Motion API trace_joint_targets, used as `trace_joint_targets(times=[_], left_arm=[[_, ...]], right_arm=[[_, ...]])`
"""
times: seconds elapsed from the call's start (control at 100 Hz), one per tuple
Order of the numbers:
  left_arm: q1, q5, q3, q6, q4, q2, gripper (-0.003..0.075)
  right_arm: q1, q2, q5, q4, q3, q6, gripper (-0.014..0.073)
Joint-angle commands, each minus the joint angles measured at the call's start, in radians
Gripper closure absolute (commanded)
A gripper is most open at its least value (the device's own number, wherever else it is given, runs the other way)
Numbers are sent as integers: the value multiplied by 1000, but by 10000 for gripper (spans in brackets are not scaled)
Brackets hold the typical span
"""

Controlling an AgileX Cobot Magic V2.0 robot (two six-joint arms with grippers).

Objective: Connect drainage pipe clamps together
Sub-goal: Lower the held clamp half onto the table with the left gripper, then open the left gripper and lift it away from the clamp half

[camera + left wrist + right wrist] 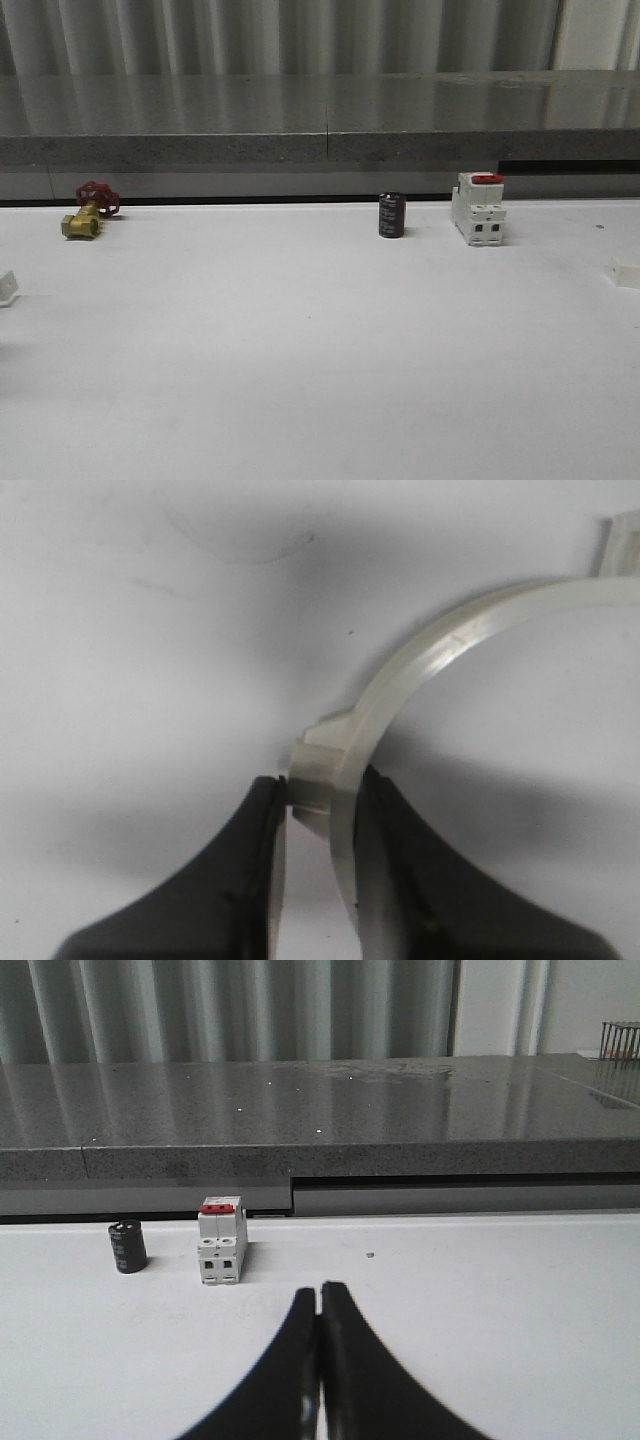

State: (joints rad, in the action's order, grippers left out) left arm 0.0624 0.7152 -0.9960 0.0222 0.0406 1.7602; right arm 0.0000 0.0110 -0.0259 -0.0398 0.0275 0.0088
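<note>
White tabletop [320, 380] fills the front view, broad and bare across its middle and near side. Along its far edge, in front of a grey stone ledge [320, 115], stand three things well apart: a brass valve with a red handwheel [88, 210] at far left, a small dark cylinder [391, 215] right of centre, and just beside it a white switch block with a red top [478, 208]. Small pale pieces sit at the left edge [7, 287] and right edge [626, 271] of that view; too little shows to say what they are.

In the left wrist view, the left gripper [320, 820] has its two dark fingers closed around one drainage pipe clamp [440, 650], a translucent white half-ring lying flat on the table. The fingers pinch the band at an outer lug [318, 765], one finger outside and one inside the curve. From the grip the band arcs away to a flat tab [622, 540] at its far end. Bare table surrounds it.

In the right wrist view, the right gripper [319, 1360] hangs above open table, fingers pressed together with nothing between them, facing the cylinder and switch block.
</note>
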Motion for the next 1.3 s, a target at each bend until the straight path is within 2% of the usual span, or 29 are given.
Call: trace_joint_targets(times=[0.0,0.25,0.53,0.87,0.95,1.07,1.13,1.19,1.29], left_arm=[[-38,-30,-32,9,43,-69,741],[-203,-11,-142,9,144,-70,741],[-392,7,-286,114,165,30,741],[-528,61,-433,143,170,187,734],[-536,74,-448,143,170,198,664],[-536,76,-454,137,176,200,479],[-536,72,-461,137,176,200,415],[-536,71,-468,137,176,198,395],[-536,68,-480,137,176,185,402]], right_arm=[[-5,19,77,4,-17,-9,659],[-5,19,77,4,-17,-9,659],[-5,19,77,4,-17,-9,659],[-5,19,77,4,-17,-9,659],[-5,19,77,4,-17,-9,659],[-5,19,77,4,-17,-9,659],[-5,19,77,4,-17,-9,659],[-5,19,77,4,-17,-9,659],[-5,19,77,4,-17,-9,659]])
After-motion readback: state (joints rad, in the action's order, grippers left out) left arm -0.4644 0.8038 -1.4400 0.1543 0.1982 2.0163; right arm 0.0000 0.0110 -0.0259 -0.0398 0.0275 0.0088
